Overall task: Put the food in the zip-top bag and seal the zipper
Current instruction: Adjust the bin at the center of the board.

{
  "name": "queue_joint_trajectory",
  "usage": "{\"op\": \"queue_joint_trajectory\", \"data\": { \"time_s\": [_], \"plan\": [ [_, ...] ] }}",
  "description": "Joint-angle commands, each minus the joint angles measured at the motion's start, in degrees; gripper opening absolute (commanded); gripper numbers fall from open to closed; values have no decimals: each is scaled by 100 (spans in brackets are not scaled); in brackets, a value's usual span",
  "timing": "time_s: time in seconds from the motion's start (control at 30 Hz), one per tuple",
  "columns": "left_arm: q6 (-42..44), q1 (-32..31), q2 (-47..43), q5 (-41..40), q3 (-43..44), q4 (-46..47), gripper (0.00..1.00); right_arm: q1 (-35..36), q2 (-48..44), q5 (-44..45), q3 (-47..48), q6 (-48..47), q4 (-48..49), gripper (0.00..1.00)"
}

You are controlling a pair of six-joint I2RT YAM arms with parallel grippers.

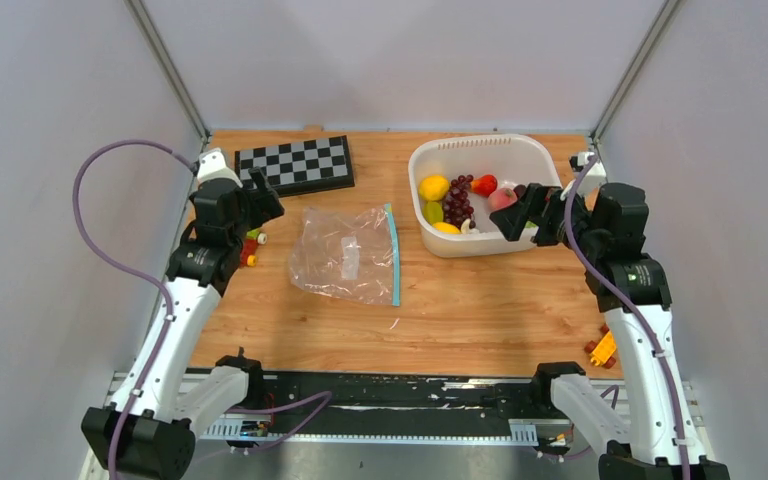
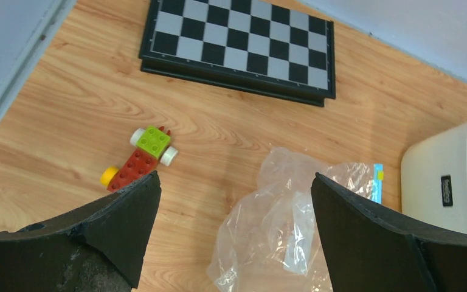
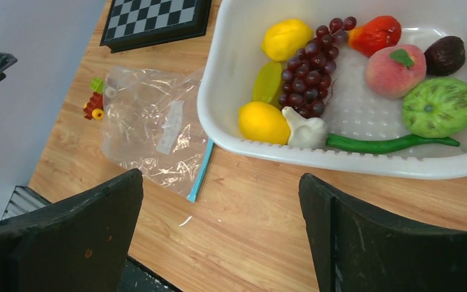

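The clear zip-top bag (image 1: 345,255) lies flat and empty on the wooden table, its teal zipper (image 1: 393,255) along the right edge. It also shows in the left wrist view (image 2: 286,213) and the right wrist view (image 3: 152,125). The food lies in the white basket (image 1: 480,141): two lemons (image 3: 286,38), purple grapes (image 3: 310,67), a peach (image 3: 394,70), a red-and-yellow piece (image 3: 377,33), a green chili (image 3: 389,145) and a green pear (image 3: 267,80). My left gripper (image 1: 263,197) is open and empty, above the table left of the bag. My right gripper (image 1: 518,213) is open and empty, above the basket's right side.
A folded chessboard (image 1: 295,163) lies at the back left. Red, yellow and green toy blocks (image 2: 141,159) lie left of the bag. An orange-yellow block (image 1: 602,348) sits near the front right edge. Grey walls close in the table on three sides.
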Motion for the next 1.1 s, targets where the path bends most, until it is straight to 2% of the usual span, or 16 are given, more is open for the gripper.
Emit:
{"op": "queue_joint_trajectory", "data": {
  "time_s": [0.0, 0.07, 0.27, 0.43, 0.5, 0.7, 0.9, 1.07],
  "plan": [
    [-503, -15, -300, -741, 93, 27, 100, 5, -117, -485, 187, -28, 216, 100],
    [-529, -15, -449, -585, -13, 118, 100, 18, -45, -572, 201, -108, 189, 100],
    [-18, -15, -1053, 1185, -518, 1144, 100, 101, 408, -217, 292, -445, -83, 100],
    [-386, -15, -1720, 1418, -981, 1137, 100, 113, 804, 287, 429, -620, -211, 100],
    [-482, -15, -1952, 1903, -1275, 1443, 100, 124, 939, 424, 432, -653, -101, 100],
    [-347, -20, -1385, 3210, -1178, 1280, 100, 128, 1688, 704, 344, -873, 225, 100],
    [298, -159, -1266, 3199, -1025, 654, 100, 154, 2652, 599, 127, -957, 544, 100],
    [534, -304, -1179, 3188, -938, 285, 100, 456, 2730, 928, -138, -994, 142, 100]
  ]
}}
